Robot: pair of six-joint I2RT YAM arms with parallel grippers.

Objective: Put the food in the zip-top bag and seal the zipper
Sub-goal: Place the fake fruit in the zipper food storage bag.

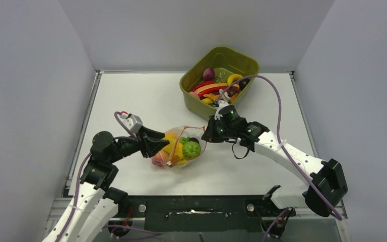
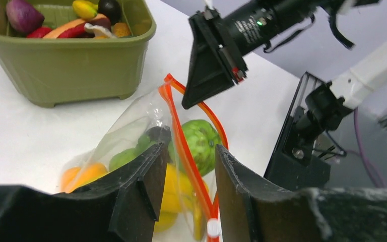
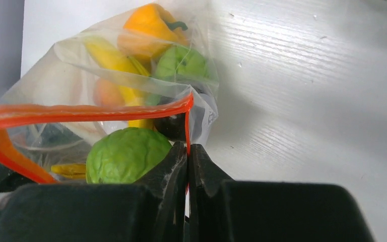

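The zip-top bag (image 1: 181, 149) lies mid-table, holding food: a bumpy green fruit (image 3: 126, 154), an orange pepper (image 3: 151, 22), yellow bananas (image 3: 113, 58) and a peach (image 3: 106, 93). Its orange-red zipper (image 3: 80, 112) gapes, the two strips apart. My right gripper (image 3: 187, 148) is shut on the zipper's end at the bag's right corner; it shows in the top view (image 1: 205, 136). My left gripper (image 2: 191, 156) is open at the bag's left end (image 1: 166, 144). Its fingers straddle the near zipper strip (image 2: 189, 156) without touching it. A white slider (image 2: 212, 228) sits low between them.
An olive-green tub (image 1: 191, 93) with several more toy fruits and vegetables stands at the back right, just behind my right wrist. It shows in the left wrist view (image 2: 70, 65). White walls close the table on three sides.
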